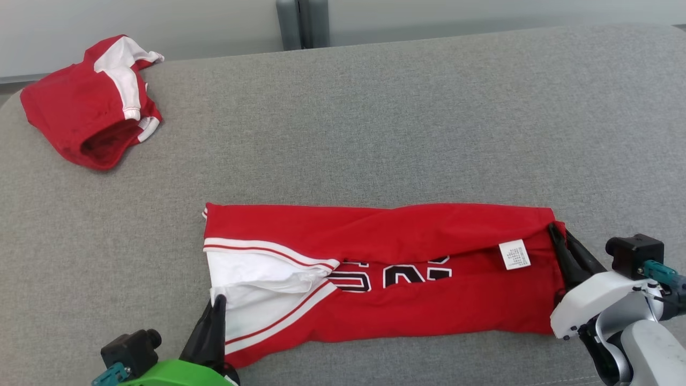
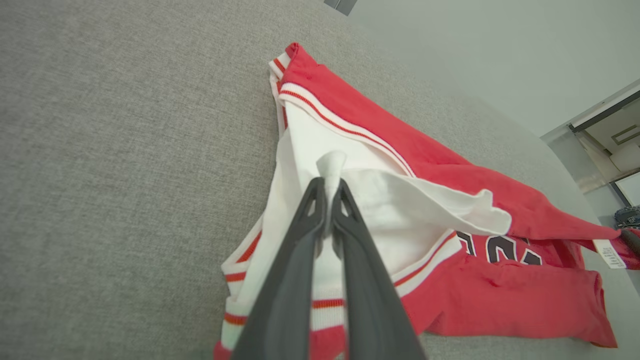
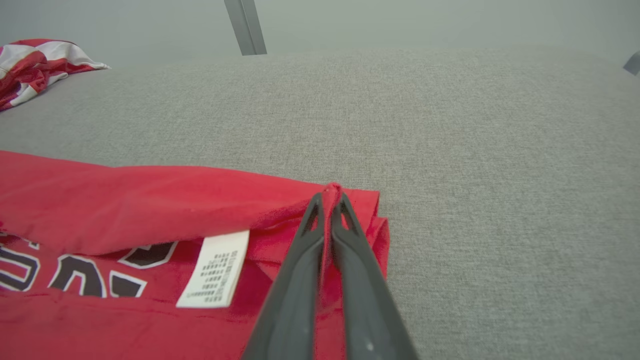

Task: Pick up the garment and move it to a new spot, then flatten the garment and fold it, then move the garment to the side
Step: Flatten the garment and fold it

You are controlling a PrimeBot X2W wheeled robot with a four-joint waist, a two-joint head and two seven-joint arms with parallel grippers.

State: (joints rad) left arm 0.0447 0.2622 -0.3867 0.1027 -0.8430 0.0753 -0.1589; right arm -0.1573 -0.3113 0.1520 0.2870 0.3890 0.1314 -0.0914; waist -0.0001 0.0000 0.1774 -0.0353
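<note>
Both arms come in low from the near edge. The left gripper [image 2: 329, 187], on its green-shelled wrist at the lower left of the head view, angles its dark fingers up and inward. They're pinched tight on a peak of white fabric at the left end of the garment [image 1: 407, 305]. Over on the other side, the right gripper [image 3: 329, 200] comes off a pale, bent wrist with its fingers slanting up and to the left. It's closed on the red corner at the garment's right end, and a little nub of cloth pokes out past the tips.

The garment is a red jersey with a white side panel, red-and-white striped trim and black lettering outlined in white. It lies stretched lengthwise between the two grips on the grey woven cushion [image 1: 402, 118], top edge folded down over the lettering. A white care label [image 1: 514, 254] lies on the red near the right gripper. A second red-and-white garment [image 1: 80, 112] sits crumpled at the far left corner, well apart.
</note>
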